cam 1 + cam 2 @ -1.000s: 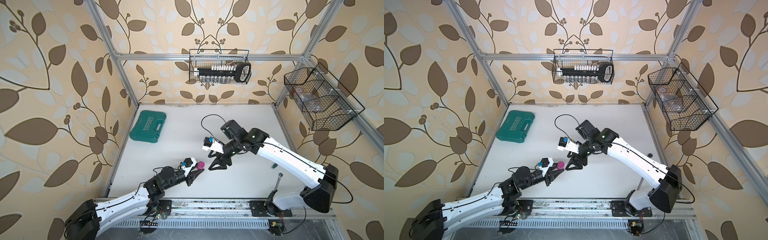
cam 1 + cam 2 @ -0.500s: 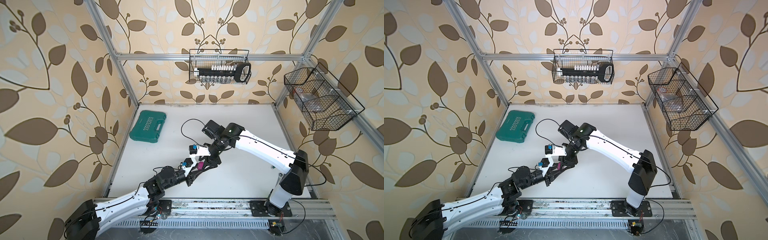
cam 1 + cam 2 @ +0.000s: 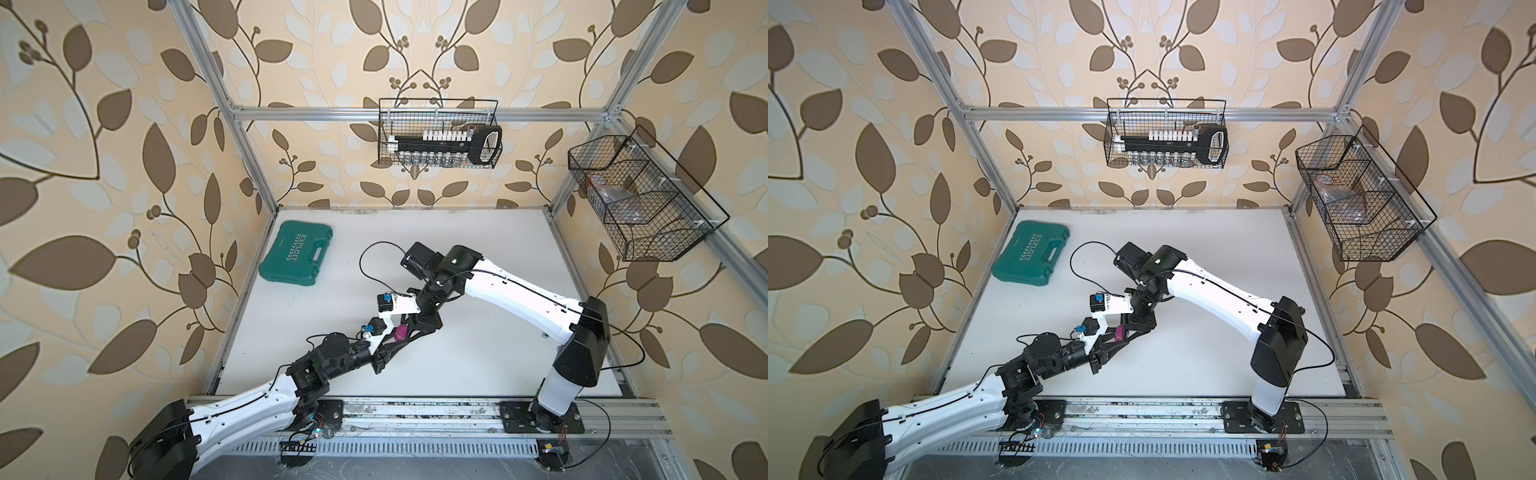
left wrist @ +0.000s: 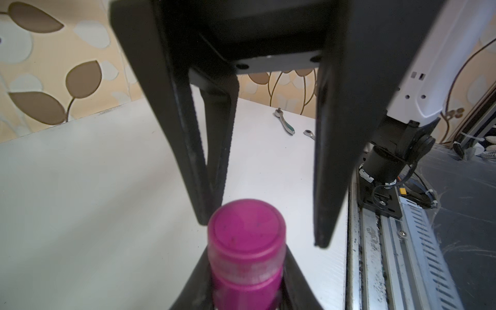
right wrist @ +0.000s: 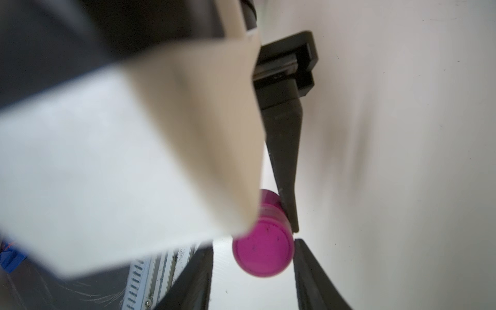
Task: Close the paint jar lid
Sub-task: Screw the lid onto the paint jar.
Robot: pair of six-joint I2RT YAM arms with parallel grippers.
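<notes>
Clamping paint jar (image 4: 245, 291), left jaws; right jaws straddling lid (image 4: 245, 228).

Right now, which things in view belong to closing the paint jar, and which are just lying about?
In the job: paint jar, held by the left gripper; lid, sitting on it; right gripper, jaws open around the lid.
Lying about: green tool case; two wrenches; back wire basket; side wire basket.

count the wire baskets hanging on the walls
2. The back-wall basket hangs from the rear rail; the side-wall basket hangs on the wall at the robot's right. None seems hidden.
</notes>
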